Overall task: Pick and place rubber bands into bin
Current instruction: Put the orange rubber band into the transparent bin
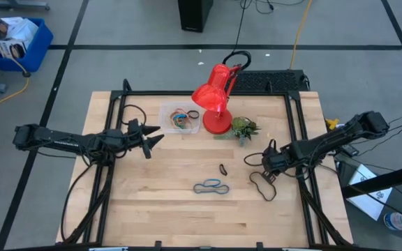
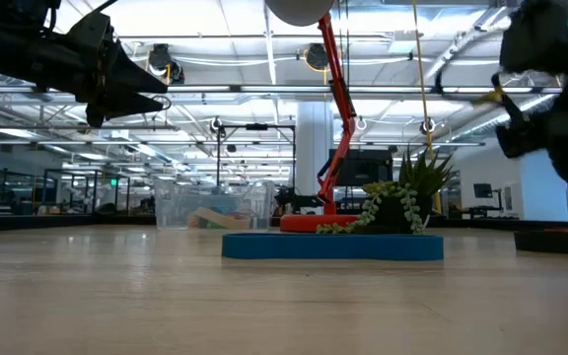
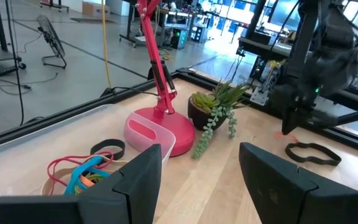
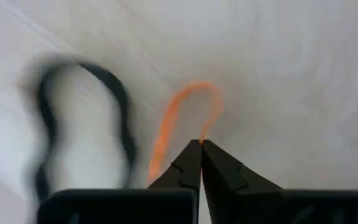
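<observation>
From above, your right gripper (image 1: 262, 164) sits low over the table's right side beside a black band (image 1: 261, 184); the left gripper (image 1: 153, 136) hangs just off the clear bin (image 1: 180, 119), which already holds several bands. A blue-grey band (image 1: 211, 186) and a small dark band (image 1: 223, 169) lie mid-table.

At table level, you see the bin beside the red lamp (image 2: 338, 108).

Your left wrist view shows its fingers spread, nothing between them.

Your right wrist view shows the tips pinched on an orange band (image 4: 182, 118). Only a thin edge is caught, so lifting could let it slip or snap free. No writing is legible anywhere.
</observation>
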`<action>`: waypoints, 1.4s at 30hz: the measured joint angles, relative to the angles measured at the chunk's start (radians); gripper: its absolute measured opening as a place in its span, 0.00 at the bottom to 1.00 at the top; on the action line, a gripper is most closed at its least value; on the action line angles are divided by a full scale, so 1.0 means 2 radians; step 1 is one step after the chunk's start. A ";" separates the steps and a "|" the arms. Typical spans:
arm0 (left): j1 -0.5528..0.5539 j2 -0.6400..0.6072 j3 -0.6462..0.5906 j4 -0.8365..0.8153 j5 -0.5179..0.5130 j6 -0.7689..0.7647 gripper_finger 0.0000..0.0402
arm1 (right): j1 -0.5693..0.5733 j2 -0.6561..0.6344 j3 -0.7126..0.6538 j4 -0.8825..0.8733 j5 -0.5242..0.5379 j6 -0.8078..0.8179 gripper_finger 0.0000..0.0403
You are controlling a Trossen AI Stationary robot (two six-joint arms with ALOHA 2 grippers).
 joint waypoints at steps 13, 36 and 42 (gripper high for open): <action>0.000 0.000 0.000 0.000 0.000 0.000 0.56 | -0.002 -0.075 0.028 0.063 0.213 -0.128 0.00; 0.000 0.000 0.000 0.000 -0.001 0.018 0.56 | -0.078 0.016 0.029 0.601 0.233 -0.608 0.00; 0.000 0.000 0.000 0.000 -0.001 0.018 0.56 | -0.126 0.104 0.029 0.736 0.167 -0.623 0.00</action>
